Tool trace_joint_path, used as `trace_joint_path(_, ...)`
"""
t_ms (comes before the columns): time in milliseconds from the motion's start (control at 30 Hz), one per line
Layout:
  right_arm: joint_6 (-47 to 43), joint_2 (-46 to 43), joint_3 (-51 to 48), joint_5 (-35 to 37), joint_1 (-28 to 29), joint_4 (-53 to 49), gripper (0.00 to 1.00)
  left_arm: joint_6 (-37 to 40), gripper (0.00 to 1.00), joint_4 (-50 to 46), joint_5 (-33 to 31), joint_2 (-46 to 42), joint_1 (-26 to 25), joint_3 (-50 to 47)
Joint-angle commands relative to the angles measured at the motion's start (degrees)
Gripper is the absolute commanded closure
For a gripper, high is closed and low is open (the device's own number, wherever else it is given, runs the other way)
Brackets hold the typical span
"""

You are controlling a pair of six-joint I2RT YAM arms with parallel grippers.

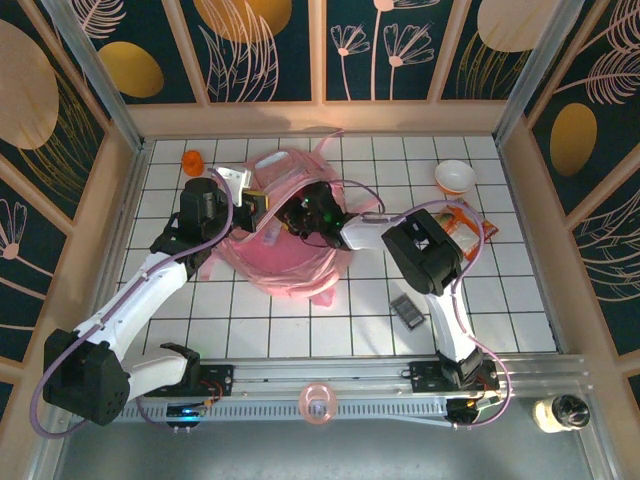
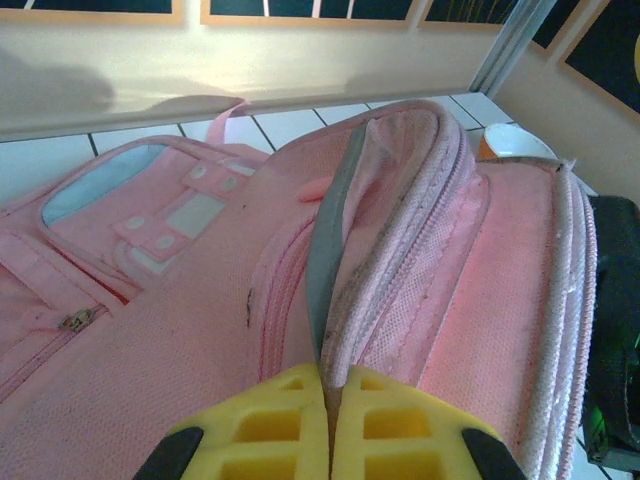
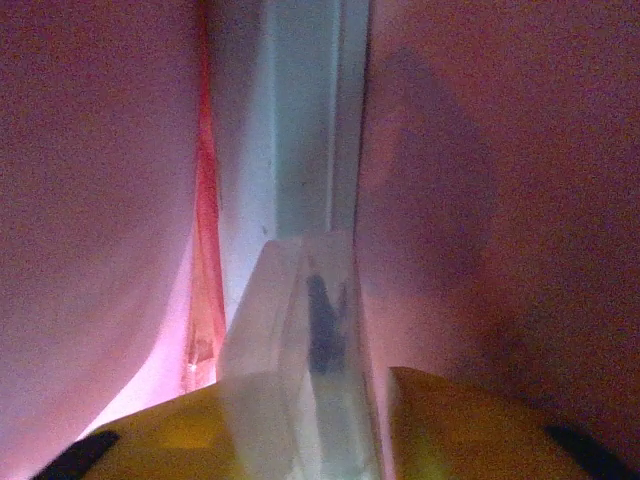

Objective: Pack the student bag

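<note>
Two grippers share this job. My left gripper [image 2: 328, 425] is pinched together on the rim of the student bag [image 1: 285, 270], holding that edge up so the mouth gapes; I judge that is the whole reason for the hold. My right gripper [image 3: 300, 410] is down inside, pink fabric on both sides, with a clear plastic case [image 3: 300, 310] between its fingers [image 3: 170, 435]; whether they clamp it or merely flank it I cannot tell. The bag lies flat on the tiled table [image 1: 300, 335], centre-upper in the top view, front pockets up. Its long axis seems to run top to bottom of the frame, carry loop toward the upper edge.
</note>
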Motion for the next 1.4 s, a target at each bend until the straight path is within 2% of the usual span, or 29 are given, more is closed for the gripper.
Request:
trace_joint_path(0, -5.5, -2.2, 0.9, 4.3, -0.8, -11.1, 0.6, -0.1, 1.0, 5.7, 1.0, -2.6, 0.0, 3.7)
trace_joint_path(267, -9.5, -11.1, -5.1, 8.0, -0.9, -18.5, 0.55, -0.1, 1.0, 6.1, 1.0, -1.9, 0.0, 3.2)
trace_joint_path(500, -11.0, -20.7, -9.6, 8.4, -0.4, -17.4, 0.55, 1.9, 1.0, 5.2, 0.3, -1.8, 0.0, 1.7)
trace_joint_path(633, -13.0, -32.5, -16.2, 11.6, 0.3, -17.0, 0.57, 7.4, 1.0, 4.6, 2.1, -1.2, 0.0, 0.4)
trace_joint_path(733, -14.5, -42.4, -20.5, 16.7, 0.5, -22.2, 0.57, 11.8, 1.0, 3.0, 3.4, 0.9, -0.6, -0.4)
trace_joint_path(867, -16.5, -53.7, -24.6, 23.7, 0.2, -29.6, 0.54, 15.6, 1.0, 4.0, 0.1, 5.0, -5.6, -3.9)
trace_joint_path(1067, -20.5, -62.7, -28.2, 28.2, -1.4, -33.5, 0.53, 11.7, 1.0, 7.7, -5.7, 15.6, -14.6, -9.8)
trace_joint_path(1167, -21.7, -64.6, -29.3, 28.8, -1.8, -33.3, 0.53, 8.5, 1.0, 8.9, -7.4, 21.3, -15.9, -11.3)
trace_joint_path(1267, -23.6, -65.3, -29.7, 29.0, -1.9, -32.5, 0.53, 6.6, 1.0, 10.1, -7.6, 22.7, -15.9, -11.2)
trace_joint_path(1300, -24.3, -65.3, -29.7, 29.1, -1.9, -32.3, 0.53, 6.3, 0.99, 10.5, -7.7, 22.1, -15.9, -10.9)
trace_joint_path(1367, -26.6, -65.1, -29.4, 29.4, -1.9, -31.4, 0.53, 5.2, 0.87, 10.2, -8.3, 20.1, -15.9, -9.3)
